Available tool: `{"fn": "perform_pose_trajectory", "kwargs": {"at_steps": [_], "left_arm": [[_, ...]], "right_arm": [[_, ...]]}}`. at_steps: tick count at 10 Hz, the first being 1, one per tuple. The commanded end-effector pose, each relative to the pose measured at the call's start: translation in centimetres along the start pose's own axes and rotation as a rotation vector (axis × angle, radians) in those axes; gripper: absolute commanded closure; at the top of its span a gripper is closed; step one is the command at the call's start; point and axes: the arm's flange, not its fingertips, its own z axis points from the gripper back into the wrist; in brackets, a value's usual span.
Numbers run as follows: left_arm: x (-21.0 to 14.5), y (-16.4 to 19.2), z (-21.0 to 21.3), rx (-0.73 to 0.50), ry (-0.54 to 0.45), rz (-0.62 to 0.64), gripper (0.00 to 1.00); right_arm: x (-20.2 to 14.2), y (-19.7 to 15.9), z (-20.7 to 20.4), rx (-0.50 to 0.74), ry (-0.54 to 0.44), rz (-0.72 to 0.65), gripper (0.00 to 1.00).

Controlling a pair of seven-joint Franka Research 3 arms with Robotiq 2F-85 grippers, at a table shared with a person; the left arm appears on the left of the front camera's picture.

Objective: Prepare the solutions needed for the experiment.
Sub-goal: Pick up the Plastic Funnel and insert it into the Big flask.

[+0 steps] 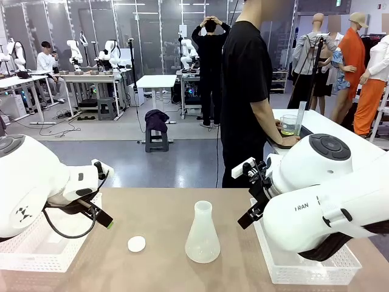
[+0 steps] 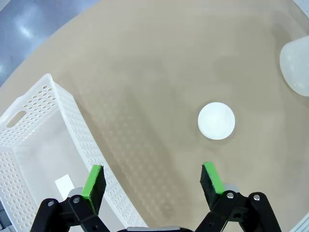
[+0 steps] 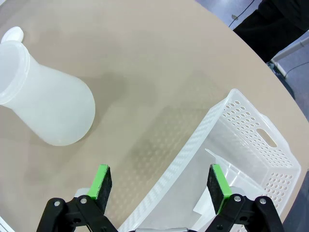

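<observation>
A white frosted conical flask (image 1: pixel 202 234) stands upright and uncapped in the middle of the tan table, with a small white round lid (image 1: pixel 136 244) lying to its left. Pale yellow liquid shows at the bottom of a clear beaker on the white table behind, by the person's hand. My left gripper (image 1: pixel 109 198) hovers open left of the lid (image 2: pixel 216 120), its green pads (image 2: pixel 94 181) wide apart. To the right of the flask (image 3: pixel 43 104), my right gripper (image 1: pixel 244 194) also hangs open, holding nothing.
A white perforated basket (image 1: pixel 36 252) sits under my left arm and another basket (image 1: pixel 304 267) under my right arm. A person in black (image 1: pixel 246 79) stands at the far edge, turned toward the white table at the right.
</observation>
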Motion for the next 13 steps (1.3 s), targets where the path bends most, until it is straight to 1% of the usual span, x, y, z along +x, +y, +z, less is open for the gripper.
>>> {"fn": "perform_pose_trajectory", "kwargs": {"at_steps": [1, 2, 3, 4, 5, 7, 9, 10, 11, 12, 13], "left_arm": [[0.1, -0.4, 1.3, -0.016, -0.011, 0.012, 0.0], [0.1, -0.4, 2.5, -0.045, -0.023, 0.032, 0.0], [0.1, 0.2, 3.5, -0.088, -0.038, 0.045, 0.0], [0.4, 1.4, 4.3, -0.153, -0.06, 0.102, 0.0], [0.3, 3.0, 5.2, -0.24, -0.078, 0.186, 0.0], [0.4, 5.3, 5.8, -0.361, -0.099, 0.354, 0.0], [0.1, 7.1, 6.2, -0.508, -0.126, 0.513, 0.0], [-0.6, 7.8, 6.5, -0.6, -0.173, 0.559, 0.0], [-1.3, 8.4, 6.7, -0.677, -0.224, 0.597, 0.0], [-2.4, 9.0, 6.7, -0.756, -0.267, 0.607, 0.0], [-3.5, 9.3, 6.4, -0.806, -0.29, 0.639, 0.0]], "right_arm": [[0.0, -0.2, 2.0, 0.001, -0.008, -0.028, 0.0], [0.2, -0.5, 3.3, 0.012, -0.015, -0.061, 0.0], [0.3, -0.8, 4.7, 0.032, 0.005, -0.113, 0.0], [0.4, -1.6, 5.7, 0.082, -0.033, -0.131, 0.0], [0.6, -2.7, 6.5, 0.11, -0.046, -0.18, 0.0], [0.8, -4.5, 7.3, 0.265, -0.084, -0.266, 0.0], [0.6, -6.1, 7.7, 0.431, -0.156, -0.378, 0.0], [0.4, -6.6, 7.8, 0.474, -0.172, -0.428, 0.0], [0.2, -7.1, 7.9, 0.488, -0.188, -0.463, 0.0], [0.0, -7.5, 8.1, 0.525, -0.2, -0.501, 0.0], [-0.2, -7.8, 8.2, 0.551, -0.208, -0.524, 0.0]]}}
